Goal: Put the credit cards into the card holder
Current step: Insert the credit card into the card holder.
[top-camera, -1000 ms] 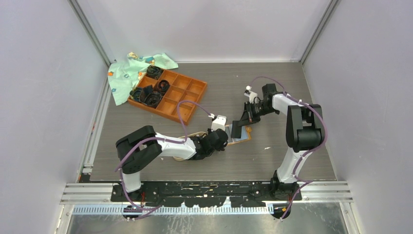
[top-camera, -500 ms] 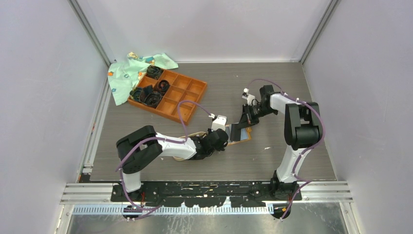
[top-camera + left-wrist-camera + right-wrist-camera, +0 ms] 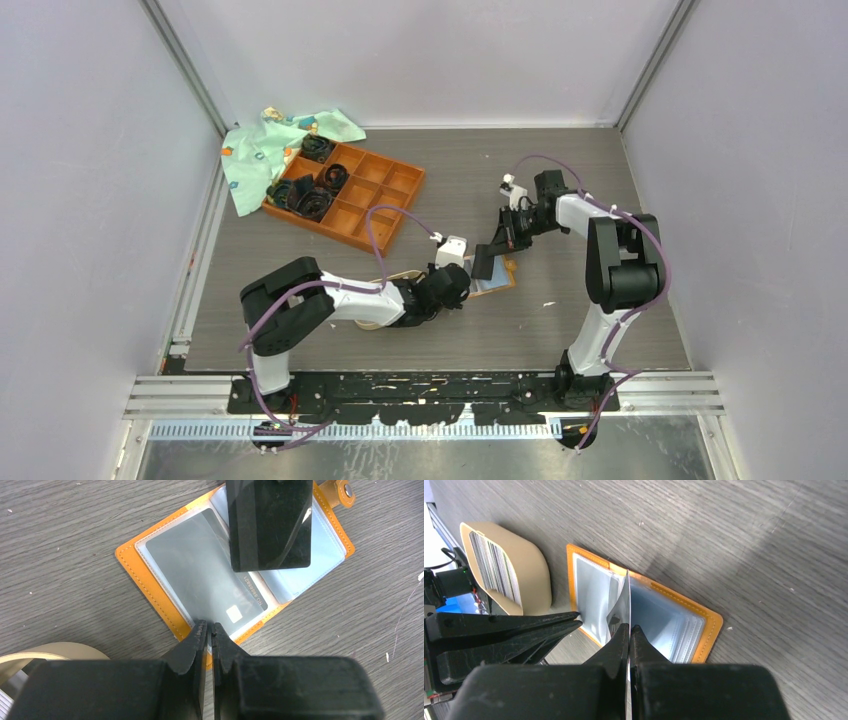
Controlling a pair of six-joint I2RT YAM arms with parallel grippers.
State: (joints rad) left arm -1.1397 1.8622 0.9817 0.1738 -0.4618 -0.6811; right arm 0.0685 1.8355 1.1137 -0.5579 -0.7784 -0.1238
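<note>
Top view: an open orange card holder [image 3: 500, 278] lay flat on the desk [image 3: 564, 250] between the arms. The right pincer [image 3: 495, 248] held a black card [image 3: 483, 264] over it.

Left wrist view: the holder [image 3: 129, 556] lay diagonally, its long axis running lower left to upper right. The left pincer [image 3: 210, 629] pinched its near edge. The black card's long axis ran nearly top to bottom.

Right wrist view: the right pincer, pressed together, gripped the card edge-on above the holder's middle. Striped cards [image 3: 494, 565] stood in a tan dish [image 3: 531, 570] beside it.
</note>
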